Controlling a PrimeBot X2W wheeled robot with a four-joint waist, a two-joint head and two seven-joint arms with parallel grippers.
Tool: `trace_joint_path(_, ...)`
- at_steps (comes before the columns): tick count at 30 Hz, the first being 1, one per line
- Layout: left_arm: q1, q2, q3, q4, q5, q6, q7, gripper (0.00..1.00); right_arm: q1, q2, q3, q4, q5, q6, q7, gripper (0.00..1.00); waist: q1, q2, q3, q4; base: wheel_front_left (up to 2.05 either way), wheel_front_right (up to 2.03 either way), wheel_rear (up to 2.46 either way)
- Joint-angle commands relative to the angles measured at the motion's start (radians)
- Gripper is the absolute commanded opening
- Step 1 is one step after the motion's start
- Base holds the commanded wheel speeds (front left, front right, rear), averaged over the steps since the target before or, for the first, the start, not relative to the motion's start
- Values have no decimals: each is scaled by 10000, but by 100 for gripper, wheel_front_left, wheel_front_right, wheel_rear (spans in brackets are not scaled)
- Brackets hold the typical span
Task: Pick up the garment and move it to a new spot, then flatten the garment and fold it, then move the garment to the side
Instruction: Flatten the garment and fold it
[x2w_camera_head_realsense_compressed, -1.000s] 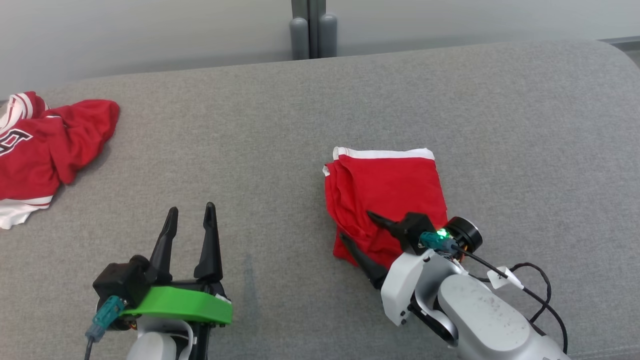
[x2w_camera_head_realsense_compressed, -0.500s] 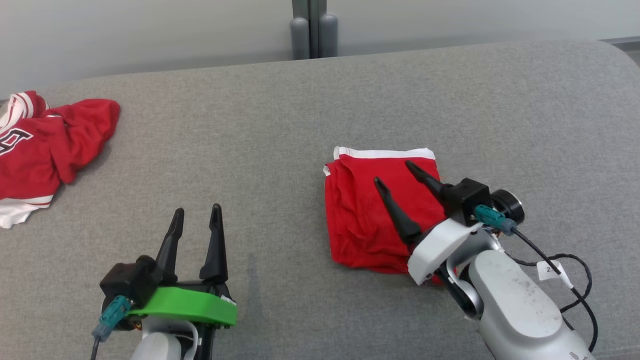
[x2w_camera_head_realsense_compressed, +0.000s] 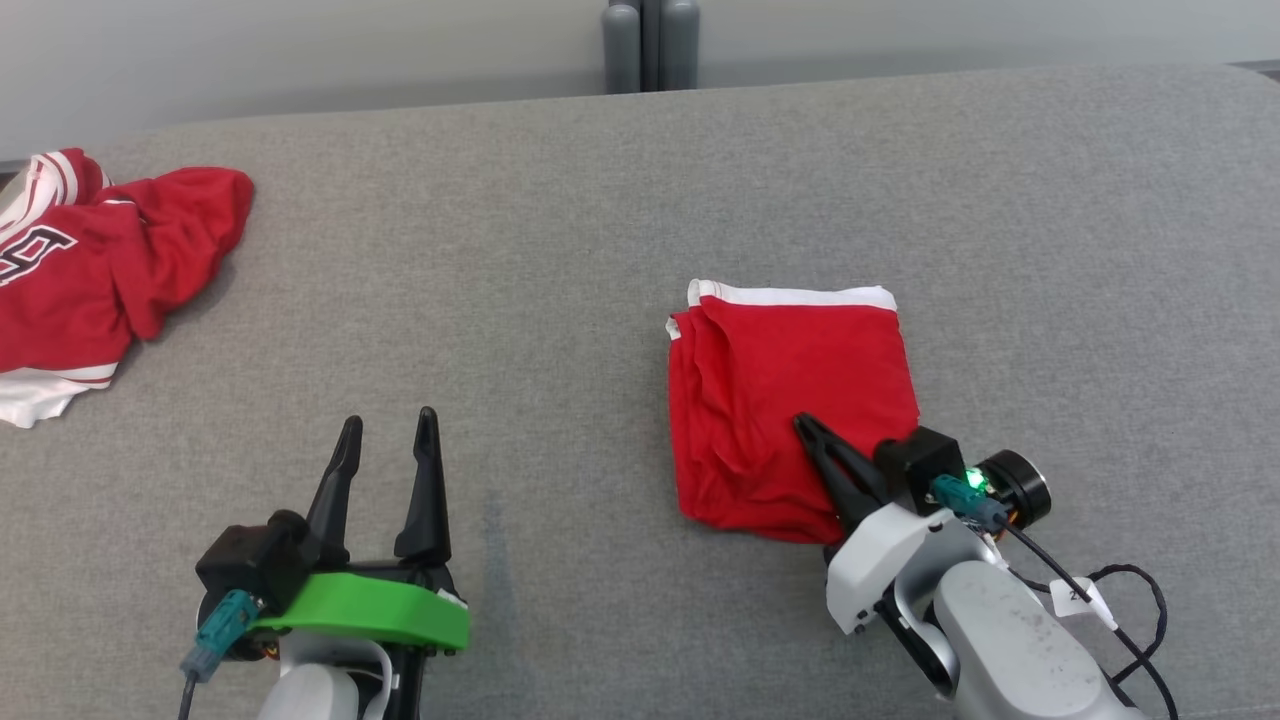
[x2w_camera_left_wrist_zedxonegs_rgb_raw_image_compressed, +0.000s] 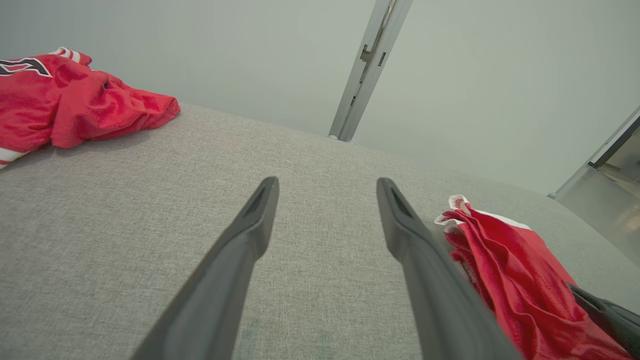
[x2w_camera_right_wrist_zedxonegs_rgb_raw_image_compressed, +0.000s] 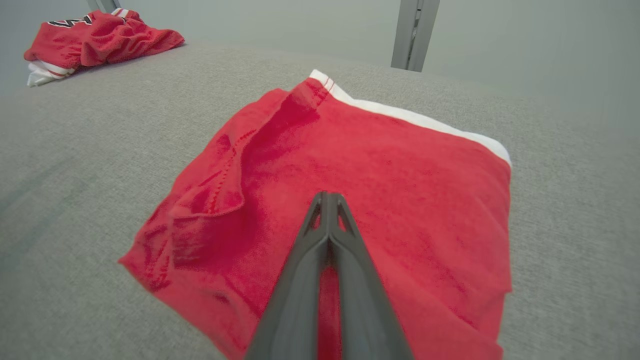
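R pincer (x2w_camera_head_realsense_compressed: 805, 425) shut, tips on folded red garment (x2w_camera_head_realsense_compressed: 780, 370), right half of bench (x2w_camera_head_realsense_compressed: 600, 250) — slide it slow, low. L pincer (x2w_camera_head_realsense_compressed: 388, 420) open.

The folded red garment (x2w_camera_head_realsense_compressed: 790, 400) lies flat right of the grey cushion's (x2w_camera_head_realsense_compressed: 500, 300) middle, white band (x2w_camera_head_realsense_compressed: 800, 296) toward the far edge.

folded garment (x2w_camera_head_realsense_compressed: 790, 400) right on couch (x2w_camera_head_realsense_compressed: 560, 250), crumpled jersey (x2w_camera_head_realsense_compressed: 100, 270) far left.

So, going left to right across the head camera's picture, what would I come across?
crumpled red jersey → left pincer → folded red garment → black cable
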Motion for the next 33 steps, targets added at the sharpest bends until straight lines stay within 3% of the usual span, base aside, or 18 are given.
trace_joint_path(1, -190, 17, 30, 10, 50, -20, -8, 100, -155, 0, 131, 117, 32, -11, -80, 0, 0, 0, 48, 72, 0, 0, 0)
trace_joint_path(15, -141, 17, -77, 108, -32, -49, -8, 100, -868, 15, 2892, 1054, 883, -11, -183, 0, 0, 0, 33, 444, 0, 0, 0)
trace_joint_path(25, 58, 17, 74, 137, 208, -18, -8, 100, -905, 20, 3212, 536, 835, -11, -188, 0, 0, 0, -347, 132, 0, 0, 0)
trace_joint_path(29, 12, 18, 133, 145, 390, -29, -8, 100, -679, 23, 2979, -107, 740, -11, -189, 53, 0, 0, -555, -23, 0, 0, 0)
trace_joint_path(30, 1, 18, 141, 152, 391, -32, -8, 100, -625, 24, 2898, -271, 706, -11, -187, 84, 0, 0, -601, -54, 0, 0, 0)
trace_joint_path(31, -12, 18, 156, 170, 434, -37, -8, 100, -552, 17, 2782, -475, 670, -11, -187, 100, 0, 0, -660, -93, 0, 0, 0)
trace_joint_path(33, -16, 18, 174, 183, 469, -42, -8, 100, -433, 19, 2513, -825, 632, -11, -189, 100, 0, 0, -766, -157, 0, 0, 0)
